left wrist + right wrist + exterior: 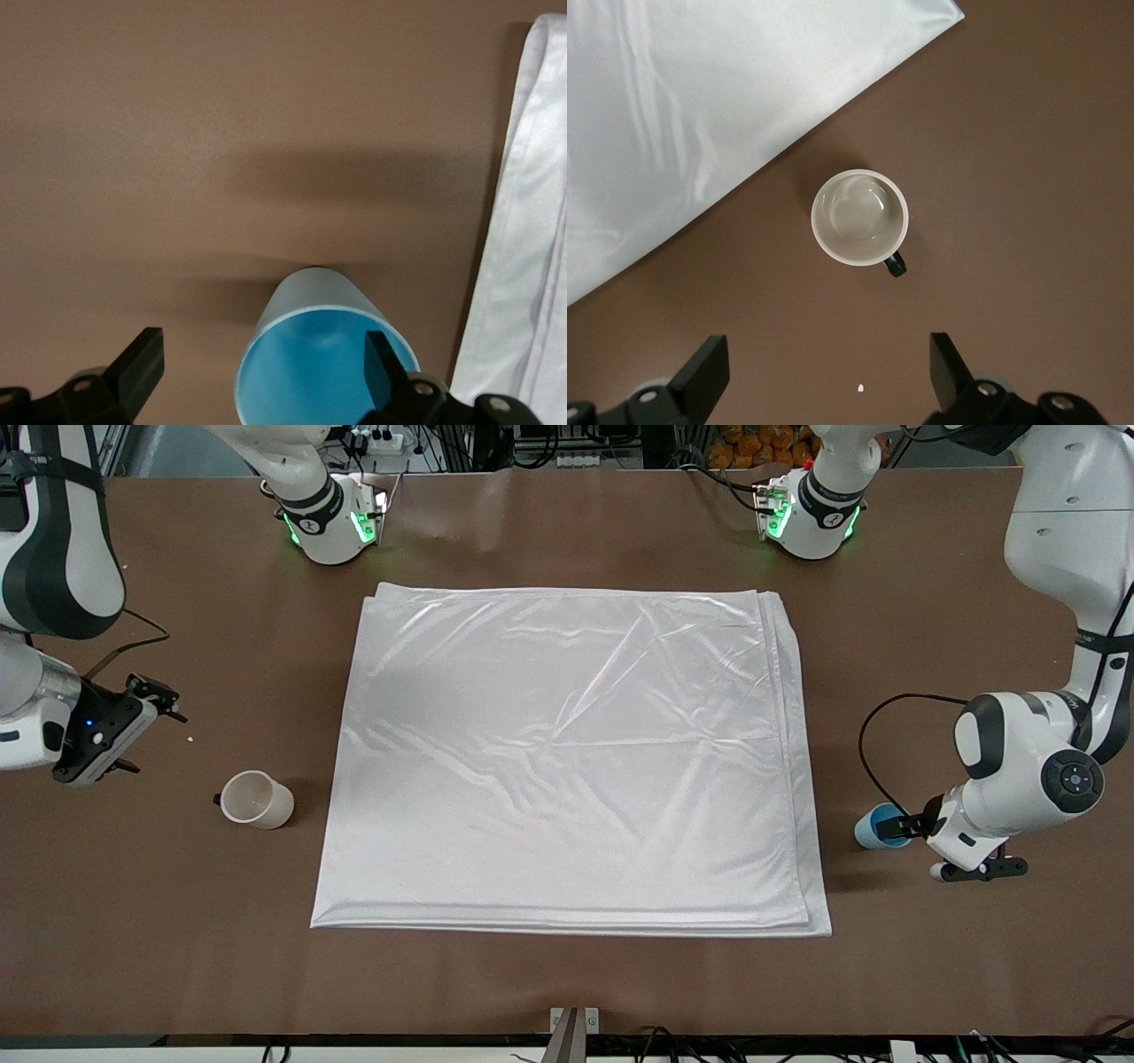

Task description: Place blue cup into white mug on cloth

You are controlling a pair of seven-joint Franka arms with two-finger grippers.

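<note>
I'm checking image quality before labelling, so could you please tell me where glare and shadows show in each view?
Front view: bright sheen streaks along the creases of the cloth, and the white mug throws a soft shadow on the table. Left wrist view: blurred dark shadow bands lie on the table above the blue cup. Right wrist view: small highlights gleam inside the mug.
</note>
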